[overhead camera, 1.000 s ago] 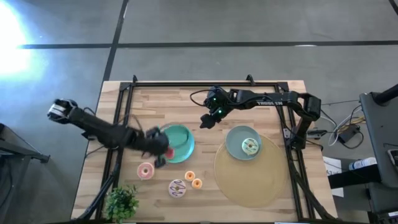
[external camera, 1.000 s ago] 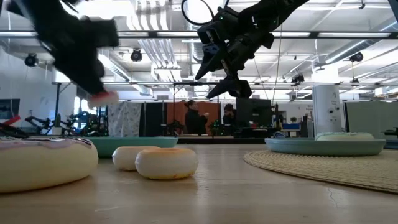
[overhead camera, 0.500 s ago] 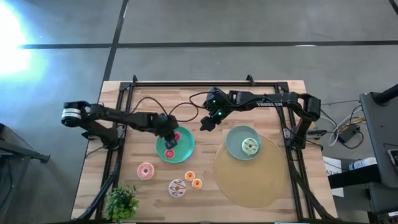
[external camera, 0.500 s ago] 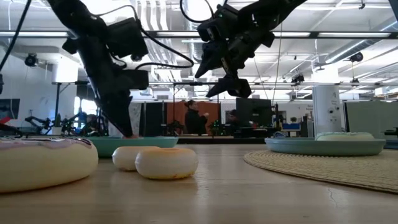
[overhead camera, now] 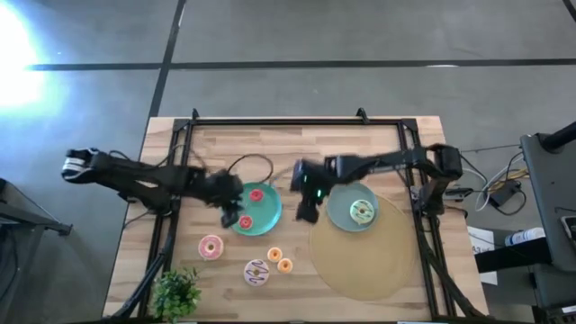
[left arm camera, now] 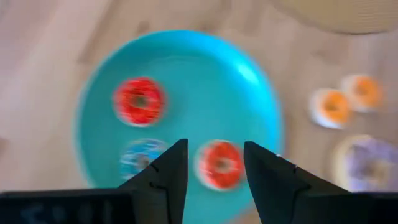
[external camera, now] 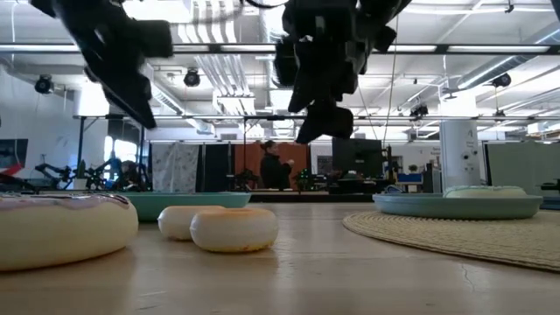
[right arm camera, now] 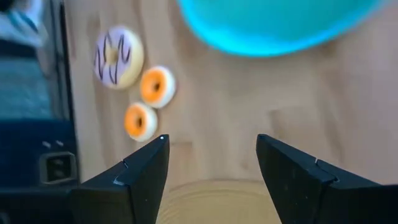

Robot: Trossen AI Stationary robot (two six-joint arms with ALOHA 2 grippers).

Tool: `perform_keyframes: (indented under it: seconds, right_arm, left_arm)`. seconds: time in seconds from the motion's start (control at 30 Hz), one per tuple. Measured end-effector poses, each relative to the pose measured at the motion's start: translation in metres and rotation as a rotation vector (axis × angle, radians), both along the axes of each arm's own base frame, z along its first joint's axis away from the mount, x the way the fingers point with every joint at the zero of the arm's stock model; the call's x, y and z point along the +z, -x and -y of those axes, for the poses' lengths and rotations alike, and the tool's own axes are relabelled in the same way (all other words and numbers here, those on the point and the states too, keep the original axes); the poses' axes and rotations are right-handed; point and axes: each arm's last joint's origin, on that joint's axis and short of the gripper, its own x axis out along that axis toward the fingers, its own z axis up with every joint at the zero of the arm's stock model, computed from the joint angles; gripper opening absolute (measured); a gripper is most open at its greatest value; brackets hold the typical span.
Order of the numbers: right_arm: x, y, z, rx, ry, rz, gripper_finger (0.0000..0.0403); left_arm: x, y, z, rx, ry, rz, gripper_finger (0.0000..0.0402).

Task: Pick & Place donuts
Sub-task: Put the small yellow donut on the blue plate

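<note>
1. Currently, the left gripper [overhead camera: 232, 214] hovers released and empty at the left rim of the teal plate [overhead camera: 270, 214], centre frame.
2. The pink donut [overhead camera: 211, 247] lies lower left of it, nearest this arm.
3. The right gripper [overhead camera: 306, 209] is spread, empty.

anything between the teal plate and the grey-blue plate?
Only the right gripper, hanging open above the bare wood between the teal plate and the grey-blue plate; high view shows it.
</note>
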Motion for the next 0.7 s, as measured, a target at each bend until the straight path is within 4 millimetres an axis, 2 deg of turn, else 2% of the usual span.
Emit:
perform_keyframes:
  seconds: [0.13,0.3,0.53,0.7]
  right_arm:
    - [-0.016,-0.009,-0.043,0.089,0.160,0.026,0.0233]
    - [-0.025,-0.006,-0.091,0.252,0.424,0.078,0.0233]
    - [-0.047,-0.009,-0.137,0.329,0.398,0.104,0.0233]
    - [-0.056,-0.008,-0.176,0.540,0.576,0.198,0.0233]
  left_arm:
    - [0.002,0.012,0.026,0.022,-0.013,0.048,0.0129]
    - [-0.006,0.016,0.048,0.052,-0.014,0.045,0.0129]
    - [-0.017,0.012,0.065,0.042,0.005,0.008,0.0129]
    - [-0.022,0.006,0.071,0.036,0.011,0.009,0.0129]
